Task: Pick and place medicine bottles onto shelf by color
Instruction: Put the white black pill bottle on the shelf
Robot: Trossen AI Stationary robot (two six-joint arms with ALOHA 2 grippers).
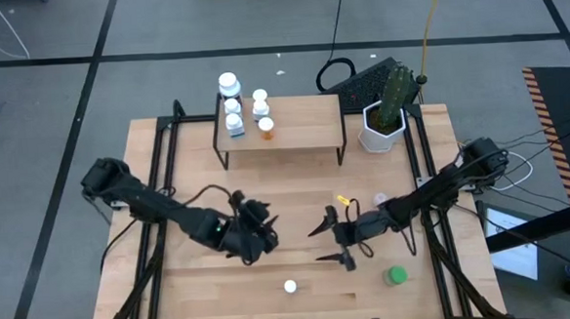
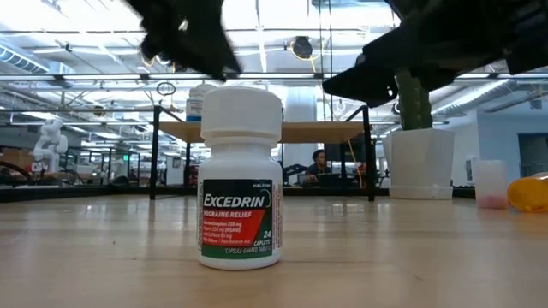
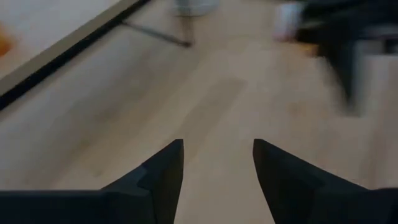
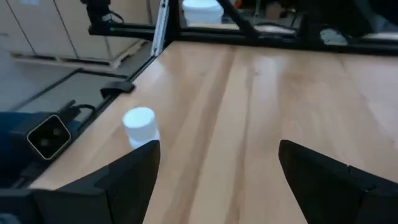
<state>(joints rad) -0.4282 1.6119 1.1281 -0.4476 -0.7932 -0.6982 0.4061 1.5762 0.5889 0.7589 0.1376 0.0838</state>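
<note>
Medicine bottles are split between the shelf (image 1: 303,129) and the open table (image 1: 194,291) in your overhead view: at the upper middle of that frame, four white ones (image 1: 231,106) cluster on the shelf's left part, one of them at its far edge, with an orange one (image 1: 267,129) standing just right of them. Lower down, a lone white bottle (image 1: 291,286) stands near the bottom centre, and it fills the middle of your table-level view with a red and green label (image 2: 240,224). A green bottle (image 1: 397,275) sits at the lower right, and a pale clear one (image 1: 380,200) and an orange one lying on its side (image 2: 531,193) rest at the right, near the right arm. Your left gripper (image 1: 261,227) hovers left of centre; its wrist view shows the two dark fingers (image 3: 163,180) apart with only bare wood between them, holding nothing. Your right gripper (image 1: 330,240) hangs just right of centre, above the lone white bottle, its fingers (image 4: 124,180) spread wide and empty, with that bottle (image 4: 139,124) ahead of one finger. A cactus in a white pot (image 1: 382,125) stands right of the shelf.
</note>
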